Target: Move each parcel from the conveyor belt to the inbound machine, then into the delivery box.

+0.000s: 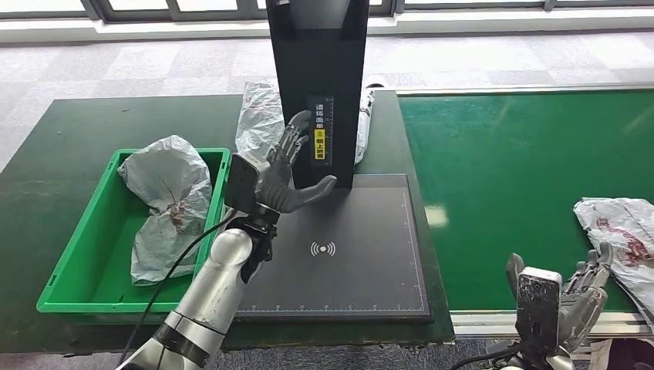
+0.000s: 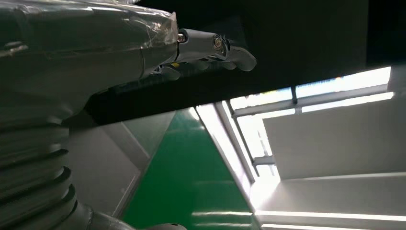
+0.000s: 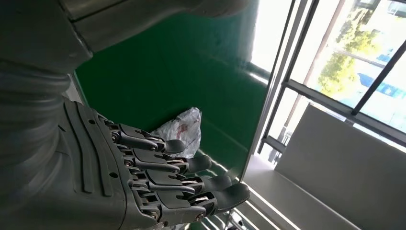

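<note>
My left hand (image 1: pixel 287 181) hangs empty, fingers spread, over the scanner pad (image 1: pixel 362 270); right hand (image 1: pixel 574 297) spread, empty, poised near the next parcel (image 1: pixel 621 223) on the belt (image 1: pixel 509 177).

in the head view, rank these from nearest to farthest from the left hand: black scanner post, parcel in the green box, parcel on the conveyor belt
1. Black scanner post: right beside the left hand, whose fingers reach its front.
2. Parcel in the green box: off to the hand's left, inside the green box.
3. Parcel on the conveyor belt: far right, by the right hand.
</note>
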You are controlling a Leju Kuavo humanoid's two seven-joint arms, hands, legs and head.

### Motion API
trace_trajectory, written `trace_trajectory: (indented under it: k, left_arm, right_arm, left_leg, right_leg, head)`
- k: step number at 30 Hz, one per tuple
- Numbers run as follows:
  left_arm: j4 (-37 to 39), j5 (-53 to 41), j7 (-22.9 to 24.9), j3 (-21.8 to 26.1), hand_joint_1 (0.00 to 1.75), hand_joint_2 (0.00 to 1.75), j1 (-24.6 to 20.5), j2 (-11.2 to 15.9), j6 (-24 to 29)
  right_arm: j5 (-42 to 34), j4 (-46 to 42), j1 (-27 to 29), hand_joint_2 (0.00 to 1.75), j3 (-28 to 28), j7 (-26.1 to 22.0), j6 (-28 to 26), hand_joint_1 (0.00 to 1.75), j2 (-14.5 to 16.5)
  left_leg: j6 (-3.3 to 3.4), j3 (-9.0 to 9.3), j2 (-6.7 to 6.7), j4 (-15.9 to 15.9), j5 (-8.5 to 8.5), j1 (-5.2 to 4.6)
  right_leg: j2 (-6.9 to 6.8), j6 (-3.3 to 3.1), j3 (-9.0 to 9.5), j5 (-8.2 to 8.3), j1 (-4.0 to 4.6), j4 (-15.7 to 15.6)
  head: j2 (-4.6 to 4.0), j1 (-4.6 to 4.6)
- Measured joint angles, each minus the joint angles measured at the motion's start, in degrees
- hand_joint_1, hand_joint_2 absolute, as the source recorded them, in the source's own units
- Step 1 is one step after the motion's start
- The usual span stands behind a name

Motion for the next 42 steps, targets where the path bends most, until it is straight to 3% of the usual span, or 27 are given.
trace_trajectory:
  k: [7, 11, 17, 23, 32, 42]
  left_arm:
    - [5.73, -2.40, 0.90, -8.02, 0.00, 1.75, 1.75, -1.46, 8.28]
    - [7.57, -2.84, 0.81, -9.27, 0.00, 1.75, 2.21, -1.43, 9.31]
    - [8.77, -2.93, 0.73, -9.98, 0.00, 1.75, 2.26, -1.43, 9.63]
    - [8.60, -5.55, 0.53, -10.10, 0.00, 1.75, 4.41, -0.35, 15.50]
    - [6.52, -7.87, -2.85, -5.94, 0.00, 1.75, 9.02, 2.98, 25.70]
    - [-0.35, -7.72, -3.23, 1.97, 0.00, 1.75, 14.13, 5.82, 29.61]
  right_arm:
    - [18.46, 2.72, 0.20, 1.75, -10.49, 2.70, -1.92, 0.00, 0.05]
    - [20.48, 4.28, -0.24, 1.75, -16.09, 1.57, -1.48, 0.00, 0.27]
    - [21.32, 5.12, -0.52, 1.75, -18.71, 1.42, -1.17, 0.00, 0.55]
    - [30.55, 8.41, -2.40, 1.75, -22.16, 4.91, -2.44, 0.00, 0.00]
    - [45.01, 18.73, -7.08, 1.75, -29.20, 12.16, -1.15, 0.00, -4.13]
    - [49.13, 31.36, -13.15, 1.75, -25.24, 22.53, 5.19, 0.00, -10.09]
  left_leg:
    - [0.06, 0.00, 0.11, 0.00, -0.10, -0.01]
    - [0.05, 0.00, 0.12, -0.01, -0.09, 0.00]
    - [0.05, 0.01, 0.12, -0.01, -0.09, 0.00]
    - [0.05, 0.01, 0.14, -0.02, -0.09, 0.00]
    - [0.05, 0.00, 0.14, -0.02, -0.09, 0.00]
    - [0.04, 0.02, 0.13, -0.02, -0.06, 0.01]
  right_leg:
    - [0.10, 0.04, -0.01, -0.03, -0.01, -0.01]
    - [0.11, 0.04, -0.02, -0.03, 0.00, 0.00]
    - [0.12, 0.03, -0.02, -0.04, 0.00, 0.01]
    - [0.13, 0.03, 0.00, -0.04, -0.01, 0.01]
    - [0.14, 0.03, 0.01, -0.04, -0.01, 0.02]
    - [0.11, 0.03, 0.05, -0.03, 0.00, 0.04]
  head:
    - [-0.01, -0.01]
    - [0.00, 0.00]
    - [0.01, 0.00]
    - [-0.01, 0.00]
    - [0.00, 0.00]
    - [0.00, 0.00]
